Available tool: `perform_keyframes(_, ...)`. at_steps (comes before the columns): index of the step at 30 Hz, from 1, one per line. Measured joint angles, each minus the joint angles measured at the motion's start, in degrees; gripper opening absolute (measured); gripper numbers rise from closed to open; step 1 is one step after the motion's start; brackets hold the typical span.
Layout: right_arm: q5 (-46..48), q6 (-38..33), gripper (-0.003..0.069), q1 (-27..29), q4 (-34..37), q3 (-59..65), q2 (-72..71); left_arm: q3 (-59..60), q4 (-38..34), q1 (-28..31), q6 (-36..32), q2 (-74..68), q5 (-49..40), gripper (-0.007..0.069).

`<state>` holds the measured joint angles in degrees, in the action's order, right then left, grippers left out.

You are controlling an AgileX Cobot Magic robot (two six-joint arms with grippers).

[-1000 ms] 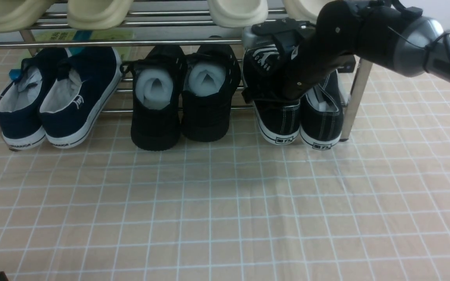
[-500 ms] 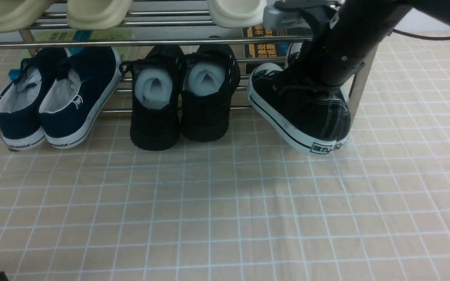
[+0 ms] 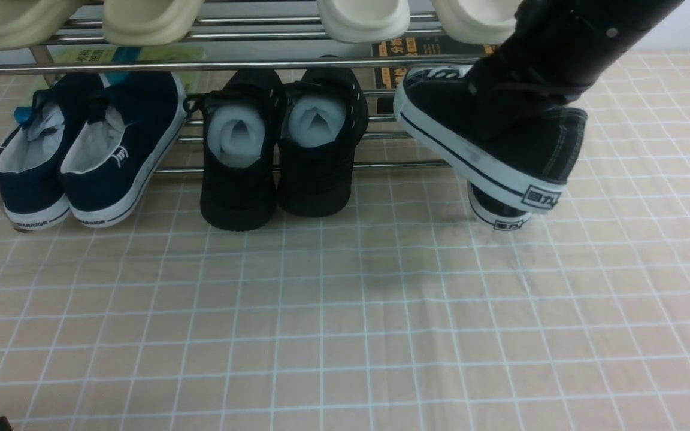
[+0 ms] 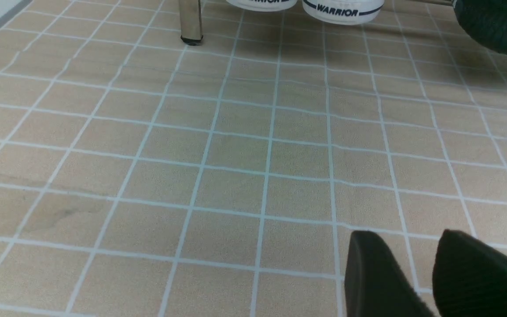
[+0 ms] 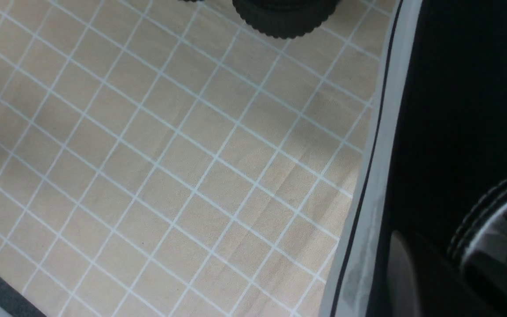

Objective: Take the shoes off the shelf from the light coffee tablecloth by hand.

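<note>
One of the shoes, a black canvas sneaker point(image 3: 489, 143) with a white striped sole, hangs tilted in the air at the right end of the chrome shelf point(image 3: 201, 64), toe toward the shelf. My right gripper point(image 5: 445, 264) is shut on its side wall point(image 5: 456, 110), one finger outside and one inside the opening. The other sneaker point(image 3: 498, 212) shows only its heel below the lifted one, down by the light coffee tablecloth point(image 3: 345, 311). Low over the cloth, my left gripper point(image 4: 407, 240) is open and holds nothing.
On the lower tier stand a navy slip-on pair point(image 3: 87, 149) and an all-black pair stuffed with white foam point(image 3: 279, 143). Cream slippers point(image 3: 147, 18) sit on the top tier. A chrome shelf leg point(image 4: 190, 22) stands on the cloth ahead of the left gripper.
My right arm has pulled one sneaker out of the shelf, lifting it up and to the right. The second sneaker's heel now shows beneath it.
</note>
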<state>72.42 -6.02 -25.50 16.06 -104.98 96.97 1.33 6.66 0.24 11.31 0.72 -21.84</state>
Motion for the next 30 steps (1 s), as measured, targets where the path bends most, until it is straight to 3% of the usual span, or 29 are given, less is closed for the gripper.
perform_keyframes(8, 0.00, 0.00, 0.0010, -1.64, 3.05, 12.03, -8.39, 0.00, 0.07, 0.00, 0.00, 0.00, 0.00, 0.0239)
perform_keyframes(16, -1.39, 2.97, 0.0012, -11.82, 3.94, 22.64, -11.28, 0.00, 0.11, 0.00, 0.00, 0.00, 0.00, 0.0239)
perform_keyframes(20, -5.64, 6.60, 0.0013, -14.36, 3.51, 25.33, -11.28, 0.00, 0.11, 0.00, 0.00, 0.00, 0.00, 0.0239)
perform_keyframes(30, -15.64, 19.58, 0.0013, -14.78, -7.23, 27.48, -4.33, 0.00, 0.11, 0.00, 0.00, 0.00, -0.01, 0.0239)
